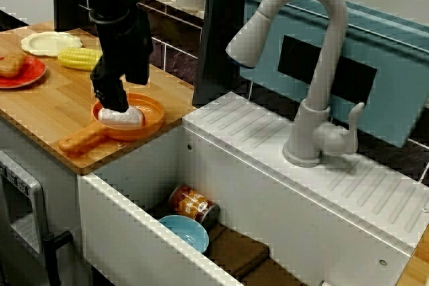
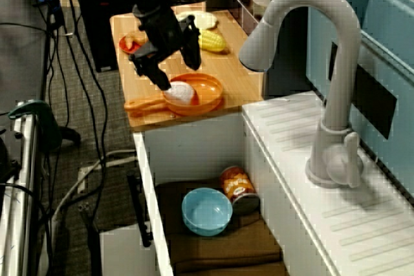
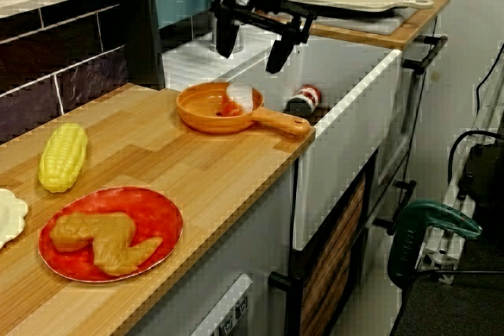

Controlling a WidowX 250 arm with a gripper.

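Counter-end view first: black gripper with fingers spread wide, pinching nothing, hanging over the orange pan at the sink-side edge of the wooden counter. Inside the pan, white lump, below and between the fingers. From the view facing the faucet, one fingertip overlapping the lump's top; cannot tell whether touching or just above. Pan handle lying along the counter's sink-side edge. Farther along the counter: corn cob, red plate with a brown piece of food, pale plate beyond. Down in the sink: blue bowl just beside a tipped can, both on a brown cloth. On the ribbed sink deck, grey faucet, well apart from the gripper
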